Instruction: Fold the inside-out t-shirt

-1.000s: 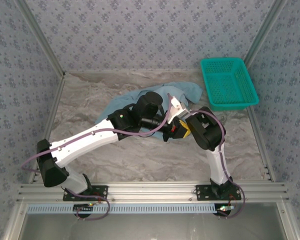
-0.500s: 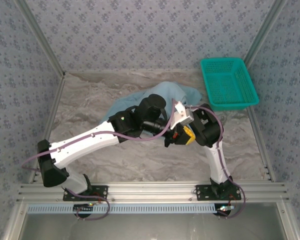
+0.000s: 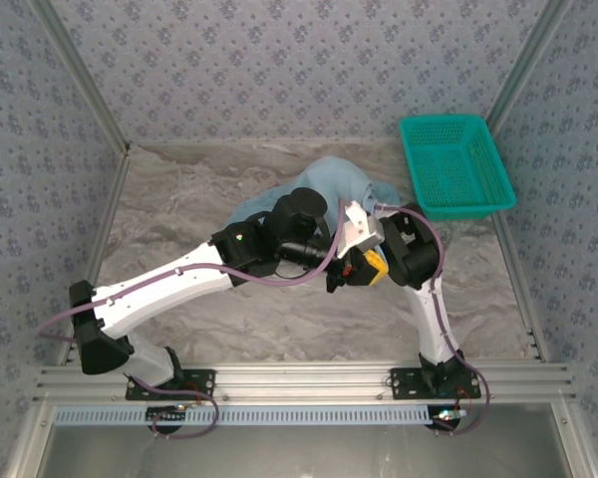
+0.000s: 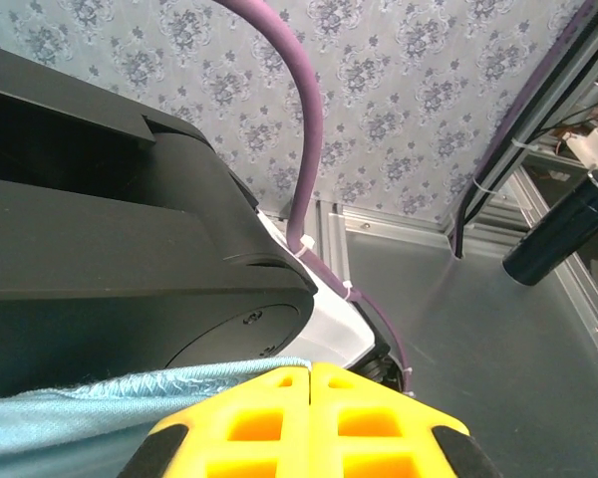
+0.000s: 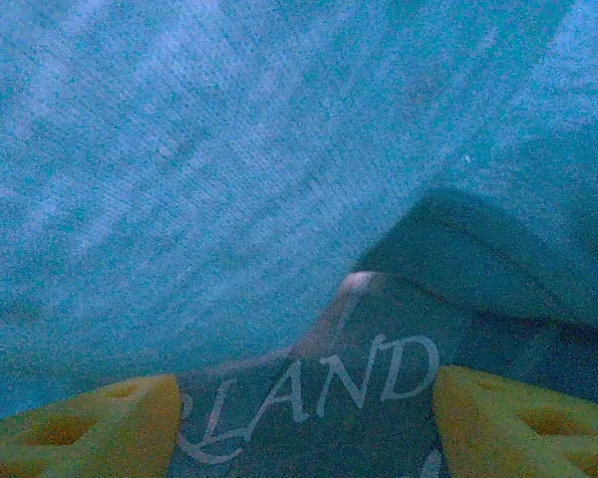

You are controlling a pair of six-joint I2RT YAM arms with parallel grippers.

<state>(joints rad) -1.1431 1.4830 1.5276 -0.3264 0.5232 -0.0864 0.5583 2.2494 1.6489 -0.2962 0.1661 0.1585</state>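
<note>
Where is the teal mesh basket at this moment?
In the top view, the teal basket sits in the far right corner, just right of the bunched t-shirt.

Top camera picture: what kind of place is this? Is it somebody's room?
Probably a robot test booth, not a home room. A left arm and a right arm are bolted to a metal rail at the edge of a table, and wallpapered panels box it in.

High rear overview; both wrist cameras close against the t-shirt.
</note>
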